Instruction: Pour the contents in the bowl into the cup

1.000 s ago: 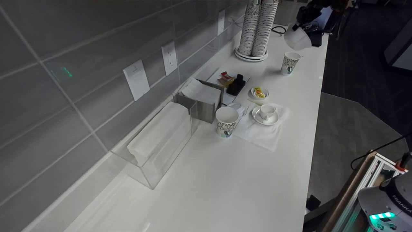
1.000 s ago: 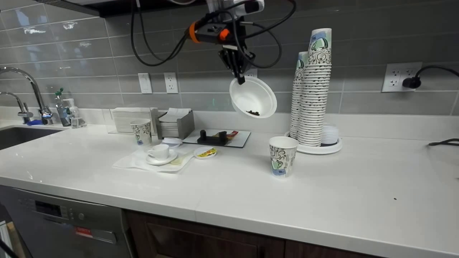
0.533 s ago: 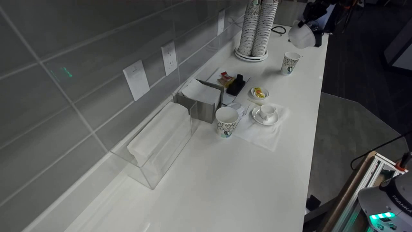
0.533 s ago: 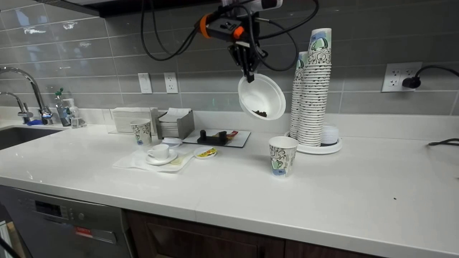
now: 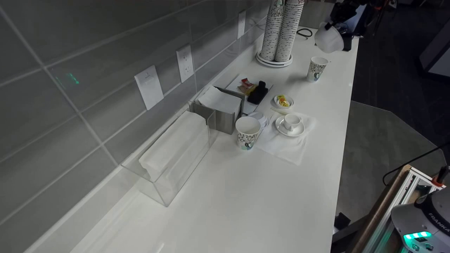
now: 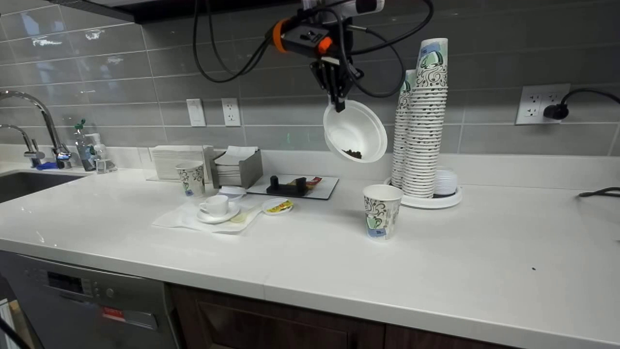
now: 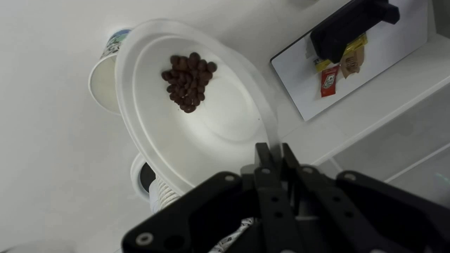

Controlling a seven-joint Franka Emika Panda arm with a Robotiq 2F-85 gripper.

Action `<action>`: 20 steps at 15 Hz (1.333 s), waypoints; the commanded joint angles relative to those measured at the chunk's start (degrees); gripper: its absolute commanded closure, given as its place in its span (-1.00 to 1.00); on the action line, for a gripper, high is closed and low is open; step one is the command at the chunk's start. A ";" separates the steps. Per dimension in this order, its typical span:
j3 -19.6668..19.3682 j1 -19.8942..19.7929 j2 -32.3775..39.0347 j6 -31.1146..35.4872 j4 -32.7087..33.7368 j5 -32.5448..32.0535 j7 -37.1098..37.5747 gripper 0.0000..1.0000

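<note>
The white round bowl (image 6: pixel 356 131) is held in the air by its rim in my gripper (image 6: pixel 337 105). In the wrist view the fingertips (image 7: pixel 274 149) pinch the rim of the bowl (image 7: pixel 225 119). The bowl also shows in an exterior view (image 5: pixel 328 39). It is tilted, with a clump of small dark brown pieces (image 7: pixel 190 82) on its lower side. The cup, a pale handleless paper cup with swirl print (image 6: pixel 381 213), stands upright on the counter, below the bowl and apart from it. In the wrist view the bowl's rim hides part of the cup (image 7: pixel 102 84).
Tall stacks of paper cups (image 6: pixel 425 135) stand close behind the cup. Another printed cup (image 5: pixel 247 133), a white teacup on a saucer (image 6: pixel 215 206), a small dish with yellow packets (image 6: pixel 278 207), a tray (image 6: pixel 322 189) and napkin holders (image 6: pixel 249 169) stand along the counter.
The gripper and bowl have moved toward the stacked cups, mostly in the first half second, and barely since. The brown pieces stay in the bowl. The cup has not moved.
</note>
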 commanded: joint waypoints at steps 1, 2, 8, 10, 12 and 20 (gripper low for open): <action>0.45 -0.81 2.34 -0.30 2.63 2.15 -0.68 0.96; 0.45 -1.12 2.95 -0.27 3.28 2.89 -0.97 0.96; 1.04 -4.70 8.84 -1.16 9.28 8.58 -1.09 0.96; 1.69 -5.99 10.53 -1.25 10.93 10.90 -1.31 0.96; 2.41 -7.09 11.91 -1.16 12.27 13.83 -1.25 0.96; 3.47 -9.95 14.85 -3.46 14.37 22.45 -0.05 0.96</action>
